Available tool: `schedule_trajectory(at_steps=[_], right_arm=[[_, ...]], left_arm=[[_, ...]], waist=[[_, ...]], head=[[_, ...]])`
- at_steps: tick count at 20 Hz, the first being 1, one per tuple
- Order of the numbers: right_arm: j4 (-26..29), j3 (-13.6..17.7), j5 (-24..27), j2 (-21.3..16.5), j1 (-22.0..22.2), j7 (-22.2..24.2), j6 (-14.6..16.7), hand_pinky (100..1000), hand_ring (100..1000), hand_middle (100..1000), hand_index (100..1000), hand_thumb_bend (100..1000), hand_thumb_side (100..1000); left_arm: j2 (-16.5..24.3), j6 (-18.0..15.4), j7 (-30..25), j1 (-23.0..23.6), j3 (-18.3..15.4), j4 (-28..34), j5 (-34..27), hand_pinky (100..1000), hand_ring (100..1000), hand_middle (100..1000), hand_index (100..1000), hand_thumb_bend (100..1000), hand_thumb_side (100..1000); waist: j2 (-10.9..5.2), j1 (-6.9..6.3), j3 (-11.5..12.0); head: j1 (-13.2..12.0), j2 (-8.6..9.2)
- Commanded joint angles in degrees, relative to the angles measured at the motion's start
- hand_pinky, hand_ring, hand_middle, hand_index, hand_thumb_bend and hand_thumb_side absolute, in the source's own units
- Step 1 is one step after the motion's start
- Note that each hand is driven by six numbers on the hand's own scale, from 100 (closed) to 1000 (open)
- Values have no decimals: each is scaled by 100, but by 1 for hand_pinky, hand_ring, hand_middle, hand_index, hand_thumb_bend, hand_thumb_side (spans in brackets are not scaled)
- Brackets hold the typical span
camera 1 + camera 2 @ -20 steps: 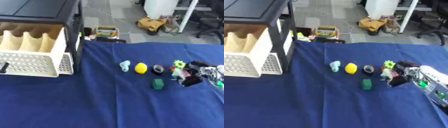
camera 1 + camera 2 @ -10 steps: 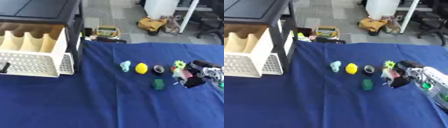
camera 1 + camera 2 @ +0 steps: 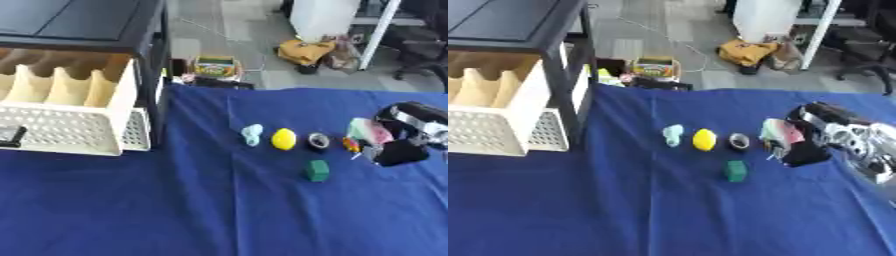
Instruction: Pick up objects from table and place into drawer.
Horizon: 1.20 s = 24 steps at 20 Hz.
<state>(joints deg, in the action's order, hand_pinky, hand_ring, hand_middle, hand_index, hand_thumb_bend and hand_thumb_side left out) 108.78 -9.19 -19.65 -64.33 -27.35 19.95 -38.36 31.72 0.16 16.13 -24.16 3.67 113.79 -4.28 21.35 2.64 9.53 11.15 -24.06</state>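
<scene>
Left of table: white drawer (image 3: 66,131) open, dividers visible.

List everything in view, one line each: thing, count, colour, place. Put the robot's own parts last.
Table cloth: one, dark blue, covering the table.
Drawer: one, cream, pulled open at the left, divided into compartments.
Cabinet: one, black, above the drawer.
Pale green object: one, left end of the row at centre.
Yellow object: one, rounded, just right of it.
Dark ring: one, right of the yellow object.
Green block: one, nearer than the row.
Pink and green object: one, at the right hand.
Colourful box: one, on the floor beyond the table.
Right hand: one, black and silver, at the right edge; fingers blurred.
</scene>
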Motion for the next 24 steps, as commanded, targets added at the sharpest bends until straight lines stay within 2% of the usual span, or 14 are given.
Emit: schedule_trajectory(at_steps=[1, 3, 4, 5, 10, 17, 24], right_arm=[[393, 189, 102, -272, -212, -49, -64, 432, 520, 402, 494, 100, 281], [528, 188, 132, -280, -371, -20, -64, 431, 516, 401, 493, 100, 284], [555, 176, 142, -274, -473, -1, -42, 430, 512, 399, 491, 100, 351], [568, 153, 150, -255, -604, 25, -4, 429, 511, 398, 490, 100, 287], [580, -67, 98, -20, -1373, 273, 137, 423, 497, 391, 486, 100, 295], [502, -336, -198, 676, -2562, 707, 68, 410, 475, 383, 479, 100, 301], [-11, -614, -591, 1442, -3538, 999, 131, 420, 462, 379, 477, 100, 301]], left_arm=[[90, -6, -23, -32, -70, 80, -30, 449, 167, 476, 782, 100, 929], [90, -5, -32, -39, -65, 80, -37, 448, 167, 476, 782, 100, 928], [90, -5, -38, -42, -61, 80, -41, 448, 167, 477, 782, 100, 927], [91, -5, -46, -47, -55, 80, -47, 448, 167, 477, 782, 100, 927], [89, -14, -93, -94, -24, 80, -77, 448, 170, 477, 782, 100, 923], [72, -20, -157, -186, 30, 80, -129, 448, 172, 477, 781, 100, 923], [39, -4, -219, -260, 73, 80, -172, 448, 174, 478, 781, 100, 925]], waist=[[-157, 9, -4], [-171, 20, 3], [-179, 26, 10], [-188, 32, 16], [-229, 64, 61], [-265, 112, 129], [-271, 165, 189]], head=[[-42, 11], [-58, 3], [-59, -3], [-58, -8], [-53, -27], [-51, -7], [-6, 41]])
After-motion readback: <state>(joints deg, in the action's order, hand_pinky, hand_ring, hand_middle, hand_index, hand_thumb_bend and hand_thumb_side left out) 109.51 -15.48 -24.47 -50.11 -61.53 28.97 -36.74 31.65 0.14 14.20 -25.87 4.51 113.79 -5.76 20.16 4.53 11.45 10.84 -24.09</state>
